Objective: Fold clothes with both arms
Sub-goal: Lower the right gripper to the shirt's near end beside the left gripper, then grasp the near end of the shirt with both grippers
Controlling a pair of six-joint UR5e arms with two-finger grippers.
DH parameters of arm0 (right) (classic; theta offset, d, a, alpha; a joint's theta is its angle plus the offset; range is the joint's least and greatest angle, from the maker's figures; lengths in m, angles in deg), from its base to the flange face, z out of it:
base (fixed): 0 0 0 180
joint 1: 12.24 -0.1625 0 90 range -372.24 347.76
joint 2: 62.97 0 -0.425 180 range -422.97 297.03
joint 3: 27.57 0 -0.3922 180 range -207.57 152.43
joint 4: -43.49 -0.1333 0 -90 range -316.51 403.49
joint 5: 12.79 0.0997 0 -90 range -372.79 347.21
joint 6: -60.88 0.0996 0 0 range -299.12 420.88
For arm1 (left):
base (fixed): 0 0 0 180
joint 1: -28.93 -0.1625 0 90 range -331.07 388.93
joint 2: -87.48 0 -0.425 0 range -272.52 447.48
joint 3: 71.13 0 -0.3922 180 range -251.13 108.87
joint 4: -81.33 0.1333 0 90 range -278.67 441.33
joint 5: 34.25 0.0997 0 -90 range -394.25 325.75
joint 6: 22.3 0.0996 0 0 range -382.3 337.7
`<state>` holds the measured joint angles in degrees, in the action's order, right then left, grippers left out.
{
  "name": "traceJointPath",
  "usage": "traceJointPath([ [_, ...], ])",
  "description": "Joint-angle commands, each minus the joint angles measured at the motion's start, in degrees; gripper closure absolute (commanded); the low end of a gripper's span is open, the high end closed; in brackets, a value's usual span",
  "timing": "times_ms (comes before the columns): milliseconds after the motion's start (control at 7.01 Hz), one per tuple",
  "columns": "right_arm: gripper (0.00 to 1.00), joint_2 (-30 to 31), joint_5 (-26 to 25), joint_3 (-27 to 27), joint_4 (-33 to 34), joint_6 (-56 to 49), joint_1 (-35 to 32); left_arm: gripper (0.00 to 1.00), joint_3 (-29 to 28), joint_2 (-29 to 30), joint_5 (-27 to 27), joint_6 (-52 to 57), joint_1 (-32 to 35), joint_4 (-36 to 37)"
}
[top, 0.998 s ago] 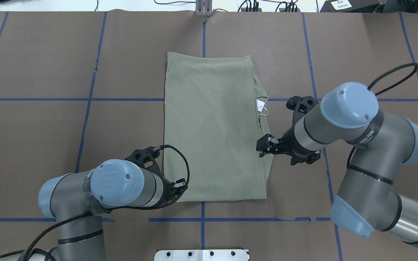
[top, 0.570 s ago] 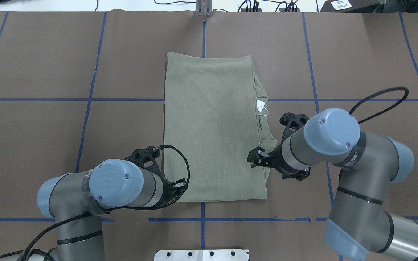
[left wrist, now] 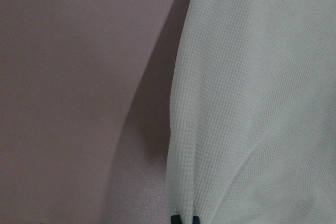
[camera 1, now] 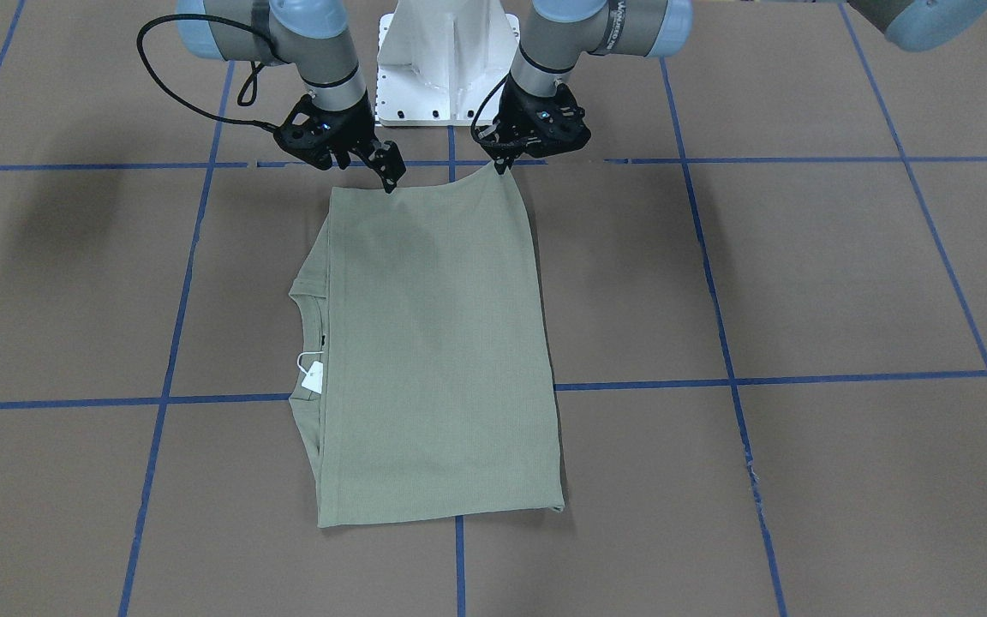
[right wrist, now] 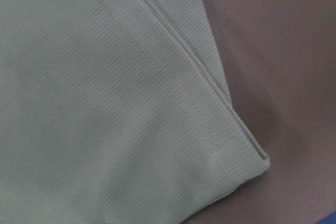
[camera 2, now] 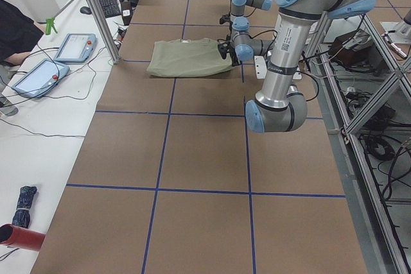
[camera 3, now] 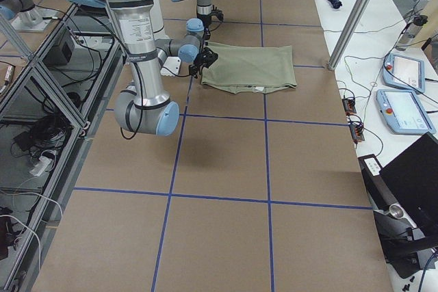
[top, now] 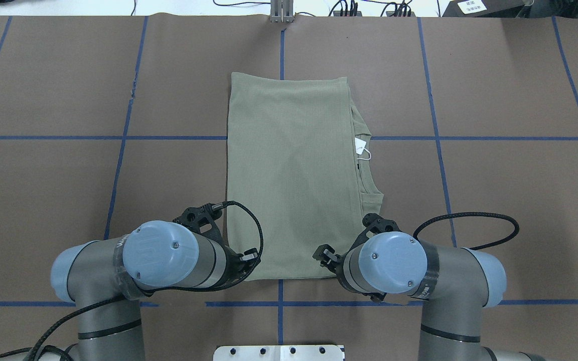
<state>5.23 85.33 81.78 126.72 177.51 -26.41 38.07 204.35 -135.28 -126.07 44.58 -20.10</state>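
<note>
Overhead exterior view: the shirt (top: 289,175) lies on the table (top: 68,100) as a long folded rectangle. Its long axis runs straight away from the robot, and its near hem sits just in front of both wrists. The neckline (top: 367,170) and a white tag (top: 360,147) peek out along the robot's right edge, so the collar points sideways to the right.

The left gripper (camera 1: 498,165) sits at the near-left corner. In the front-facing view that corner rises to a small peak at its tips, so I judge the fingers clamped on the cloth. The right gripper (camera 1: 389,176) hangs over the near hem, a little inboard of the near-right corner, which its wrist camera shows lying flat. Its fingers are wide apart.

Each arm is nearest its own corner. The next fold likely carries the near hem toward the far one, but the right side has no grip yet.
</note>
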Motion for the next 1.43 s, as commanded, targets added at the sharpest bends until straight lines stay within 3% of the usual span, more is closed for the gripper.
traceJointPath([
  [0, 0.00, -0.89, -0.99, -1.42, 0.26, 0.18, -0.24, 1.00, 0.22, -0.06, 0.04, -0.03, 0.08, 0.00],
  [998, 0.00, -0.97, -1.35, -3.27, 0.70, -0.35, -1.12, 1.00, 0.22, 0.03, 0.04, -0.03, -0.19, 0.00],
  [1141, 0.07, -1.06, -1.27, -3.18, 0.70, -0.35, -1.12, 1.00, 0.22, 0.12, 0.04, -0.03, -0.19, 0.00],
  [1283, 0.43, -1.06, -1.09, -2.92, 0.79, -0.35, -1.12, 1.00, 0.14, 0.12, -0.04, -0.03, -0.19, 0.00],
])
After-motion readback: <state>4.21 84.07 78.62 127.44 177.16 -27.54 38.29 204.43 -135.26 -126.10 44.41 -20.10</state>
